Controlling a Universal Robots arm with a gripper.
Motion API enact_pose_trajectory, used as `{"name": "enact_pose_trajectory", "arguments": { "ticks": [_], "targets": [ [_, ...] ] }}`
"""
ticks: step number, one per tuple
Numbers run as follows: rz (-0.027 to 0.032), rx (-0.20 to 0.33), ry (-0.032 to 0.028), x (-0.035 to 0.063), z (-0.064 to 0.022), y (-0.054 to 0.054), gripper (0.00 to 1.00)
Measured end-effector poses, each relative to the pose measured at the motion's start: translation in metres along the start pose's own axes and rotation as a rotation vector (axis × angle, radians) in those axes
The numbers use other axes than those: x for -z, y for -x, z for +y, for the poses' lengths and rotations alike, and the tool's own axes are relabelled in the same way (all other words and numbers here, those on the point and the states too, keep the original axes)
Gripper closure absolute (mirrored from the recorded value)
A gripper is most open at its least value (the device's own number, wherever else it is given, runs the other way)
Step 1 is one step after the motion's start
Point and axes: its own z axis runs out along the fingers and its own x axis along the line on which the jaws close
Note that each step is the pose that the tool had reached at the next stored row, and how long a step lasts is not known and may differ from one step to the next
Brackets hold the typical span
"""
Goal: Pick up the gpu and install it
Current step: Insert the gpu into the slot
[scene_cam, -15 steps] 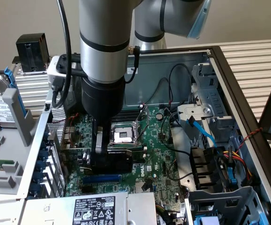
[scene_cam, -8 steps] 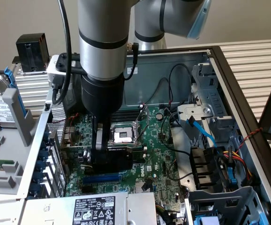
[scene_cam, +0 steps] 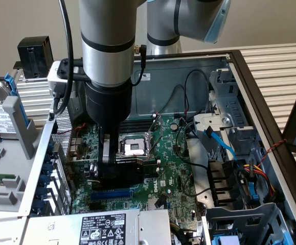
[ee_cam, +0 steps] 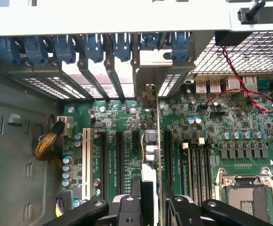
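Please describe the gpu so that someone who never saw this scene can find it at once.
Inside the open case, find the green motherboard. Beside its silver socket the gripper hangs, shut on the gpu: a small black-shrouded card by the blue slot, the only thing held.

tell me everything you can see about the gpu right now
The gpu is a small card with a black shroud, standing on edge over the green motherboard beside the cpu socket. The gripper holds it from both sides. Its metal end bracket meets the case's rear slot openings. Whether it is seated cannot be told.
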Motion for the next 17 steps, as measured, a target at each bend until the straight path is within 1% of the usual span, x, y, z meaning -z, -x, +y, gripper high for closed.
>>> {"name": "enact_pose_trajectory", "arguments": {
  "ticks": [6, 17],
  "targets": [
    [0.0001, 0.000, 0.0001, -0.0009, 0.0007, 0.0001, 0.73],
    [0.0000, 0.000, 0.0000, -0.0056, 0.0017, 0.0013, 0.73]
  ]
}}
